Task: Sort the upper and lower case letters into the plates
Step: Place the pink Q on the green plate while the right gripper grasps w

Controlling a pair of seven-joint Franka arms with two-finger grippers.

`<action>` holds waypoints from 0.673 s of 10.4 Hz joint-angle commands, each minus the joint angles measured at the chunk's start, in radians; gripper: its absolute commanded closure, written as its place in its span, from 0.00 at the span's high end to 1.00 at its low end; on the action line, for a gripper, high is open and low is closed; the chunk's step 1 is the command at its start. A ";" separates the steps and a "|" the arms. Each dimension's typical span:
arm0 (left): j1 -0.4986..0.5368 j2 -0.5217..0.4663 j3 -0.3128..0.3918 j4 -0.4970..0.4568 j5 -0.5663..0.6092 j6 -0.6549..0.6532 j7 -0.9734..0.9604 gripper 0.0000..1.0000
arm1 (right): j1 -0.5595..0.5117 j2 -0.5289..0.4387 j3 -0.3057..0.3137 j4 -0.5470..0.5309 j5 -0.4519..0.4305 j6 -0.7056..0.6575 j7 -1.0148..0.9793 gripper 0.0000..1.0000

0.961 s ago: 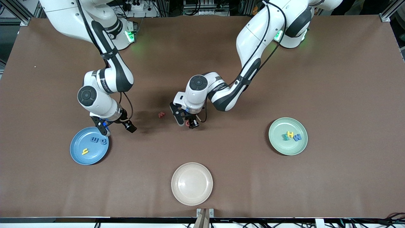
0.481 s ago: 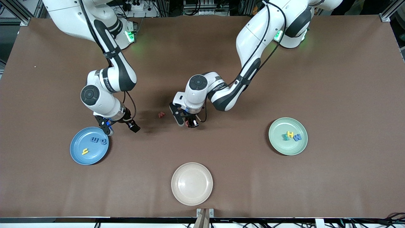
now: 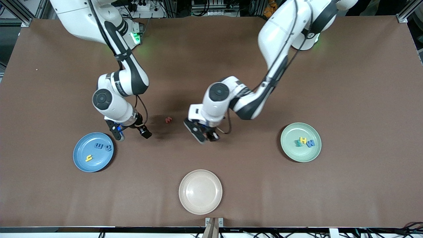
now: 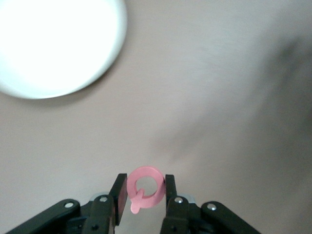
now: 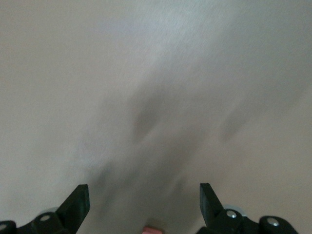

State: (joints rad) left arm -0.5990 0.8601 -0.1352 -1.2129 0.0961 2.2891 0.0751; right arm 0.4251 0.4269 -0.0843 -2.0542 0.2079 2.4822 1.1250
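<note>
My left gripper (image 3: 207,136) is shut on a pink letter Q (image 4: 145,187) and holds it above the bare table near the middle. My right gripper (image 3: 132,133) is open and empty over the table between the blue plate (image 3: 82,148) and a loose red letter (image 3: 169,119). A bit of red (image 5: 155,229) shows at the edge of the right wrist view. The blue plate holds a yellow letter (image 3: 88,158), a blue letter (image 3: 98,145) and another bluish one (image 3: 107,147). The mint green plate (image 3: 297,153) holds a yellow H (image 3: 302,139), a teal letter (image 3: 298,143) and a blue W (image 3: 310,143).
A cream-white plate (image 3: 200,191) lies empty near the table's front edge; it shows bright white in the left wrist view (image 4: 53,44). The brown table cover (image 3: 251,185) lies bare between the plates.
My left gripper has risen with the pink Q and shifted toward the left arm's end. My right gripper has moved off the blue plate's edge toward the loose red letter.
</note>
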 commanded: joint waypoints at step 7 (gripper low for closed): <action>0.475 -0.340 0.031 -0.417 -0.026 -0.255 0.081 0.00 | 0.173 0.085 0.001 -0.009 0.099 0.093 0.029 1.00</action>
State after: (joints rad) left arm -0.1252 0.5716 -0.1248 -1.5156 0.0884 2.0190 0.1485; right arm 0.5710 0.5101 -0.0793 -2.0317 0.2916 2.5255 1.1391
